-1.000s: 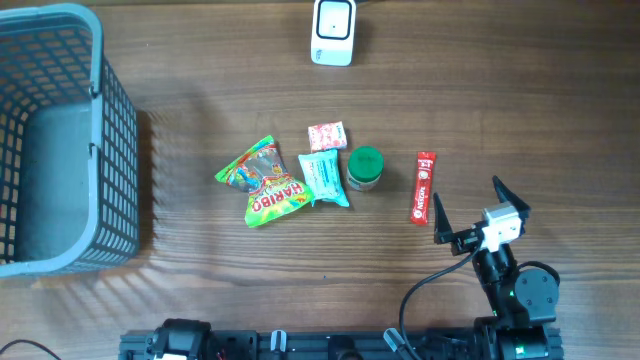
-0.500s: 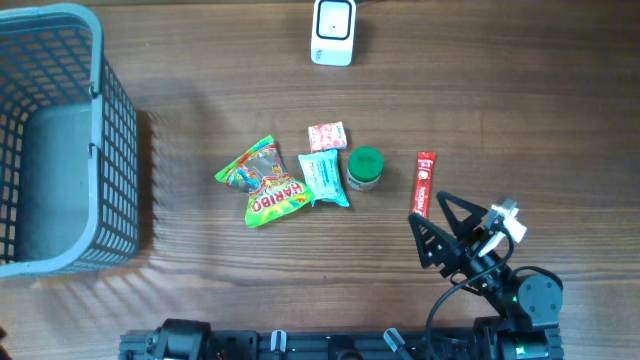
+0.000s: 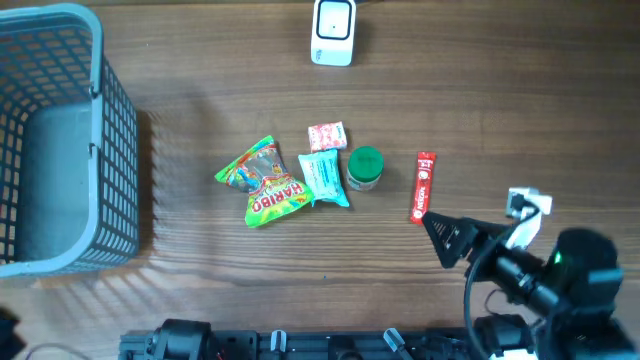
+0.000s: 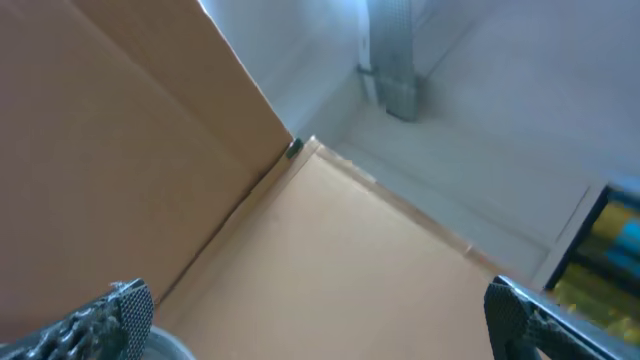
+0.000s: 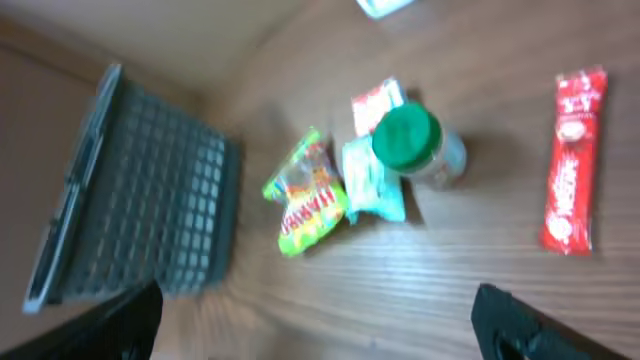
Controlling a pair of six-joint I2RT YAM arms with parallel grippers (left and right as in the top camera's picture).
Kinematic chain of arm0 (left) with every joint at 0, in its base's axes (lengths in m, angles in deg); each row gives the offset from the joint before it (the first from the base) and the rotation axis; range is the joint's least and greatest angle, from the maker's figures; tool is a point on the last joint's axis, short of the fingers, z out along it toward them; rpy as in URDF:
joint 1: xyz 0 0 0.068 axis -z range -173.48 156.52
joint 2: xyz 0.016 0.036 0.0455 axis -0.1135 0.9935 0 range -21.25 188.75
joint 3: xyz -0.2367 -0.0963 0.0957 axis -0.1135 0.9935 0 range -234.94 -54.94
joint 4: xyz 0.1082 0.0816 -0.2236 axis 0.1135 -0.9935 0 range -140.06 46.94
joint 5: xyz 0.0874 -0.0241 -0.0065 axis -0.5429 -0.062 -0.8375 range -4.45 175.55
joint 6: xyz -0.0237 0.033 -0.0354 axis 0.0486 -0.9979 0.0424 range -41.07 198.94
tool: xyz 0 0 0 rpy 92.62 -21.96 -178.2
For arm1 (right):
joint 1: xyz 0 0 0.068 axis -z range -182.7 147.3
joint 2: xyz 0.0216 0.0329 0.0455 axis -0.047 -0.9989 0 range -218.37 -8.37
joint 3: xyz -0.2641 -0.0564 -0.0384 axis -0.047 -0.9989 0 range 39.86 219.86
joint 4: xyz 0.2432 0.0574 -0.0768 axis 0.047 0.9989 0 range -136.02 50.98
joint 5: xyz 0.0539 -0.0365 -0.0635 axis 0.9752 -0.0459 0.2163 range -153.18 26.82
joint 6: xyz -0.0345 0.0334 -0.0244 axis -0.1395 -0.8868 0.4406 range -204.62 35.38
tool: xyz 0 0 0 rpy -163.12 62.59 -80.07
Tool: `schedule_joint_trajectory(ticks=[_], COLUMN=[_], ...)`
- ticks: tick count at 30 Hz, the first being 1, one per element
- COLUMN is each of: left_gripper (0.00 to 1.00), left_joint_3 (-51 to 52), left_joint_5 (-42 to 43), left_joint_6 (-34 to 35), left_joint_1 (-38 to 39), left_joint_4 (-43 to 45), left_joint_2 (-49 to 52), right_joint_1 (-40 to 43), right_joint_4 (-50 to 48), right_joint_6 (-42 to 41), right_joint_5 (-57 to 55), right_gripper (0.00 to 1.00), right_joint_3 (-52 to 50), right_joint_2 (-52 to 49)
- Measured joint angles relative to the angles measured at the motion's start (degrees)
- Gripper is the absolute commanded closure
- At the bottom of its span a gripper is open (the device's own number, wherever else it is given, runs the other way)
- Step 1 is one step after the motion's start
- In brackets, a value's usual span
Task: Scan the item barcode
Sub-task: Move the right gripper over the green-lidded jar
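- The right gripper (image 5: 318,330) has been swung round and lifted since a second ago; its fingers are spread wide and empty.
- The left gripper (image 4: 315,322) is also held spread, faced toward a brown cardboard panel (image 4: 90,150).
- The red stick sachet (image 3: 423,187) is laid flat on the wooden table (image 3: 520,100), just right of the green-lidded jar (image 3: 364,168).
- The white barcode scanner (image 3: 333,30) is seen well apart, at the far edge.

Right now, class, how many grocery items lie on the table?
5: Haribo bag leftmost, teal packet beside it, small red packet above, green-lidded jar, red stick packet rightmost. None seems hidden.
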Motion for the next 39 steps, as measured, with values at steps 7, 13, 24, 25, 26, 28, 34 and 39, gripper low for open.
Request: schedule_joint_trajectory(ticks=[7,13,24,25,26,28,34,39], left_gripper=[0.0,0.0,0.0,0.0,0.0,0.0,0.0,0.0], left_joint_3=[0.5,0.5,2.0,2.8,3.5,4.4,5.8,7.2], left_joint_5=[0.0,0.0,0.1,0.3,0.6,2.0,7.1,8.1], left_joint_6=[-3.2,-3.6,-2.9,-2.8,-2.7,-2.7,-1.0,3.4], left_joint_1=[0.0,0.0,-0.9,-1.6,-2.3,-3.7,-4.8,-4.8], left_joint_4=[0.0,-0.1,-1.3,-1.3,-1.3,-1.1,-1.6,-6.1], left_joint_2=[3.4,-0.5,-12.0,-13.0,-13.7,-14.0,-14.0,-14.0], right_joint_1=[0.0,0.0,-3.4,-3.9,-4.4,-4.9,-4.9,-4.9], right_joint_4=[9.1,8.7,10.1,10.1,10.1,10.1,12.2,14.1], right_joint_6=[0.9,-10.1,-24.6,-26.0,-27.4,-29.9,-36.6,-43.0], right_joint_5=[9.6,7.9,-4.4,-5.4,-6.4,-8.2,-12.2,-16.5], right_gripper=[0.01,0.0,0.01,0.01,0.0,0.01,0.0,0.0], right_joint_3=[8.7,8.7,8.7,8.7,8.7,8.8,14.4,19.9], right_joint_2=[-11.7,-17.7,-28.7,-29.4,-30.2,-31.8,-38.0,-43.1])
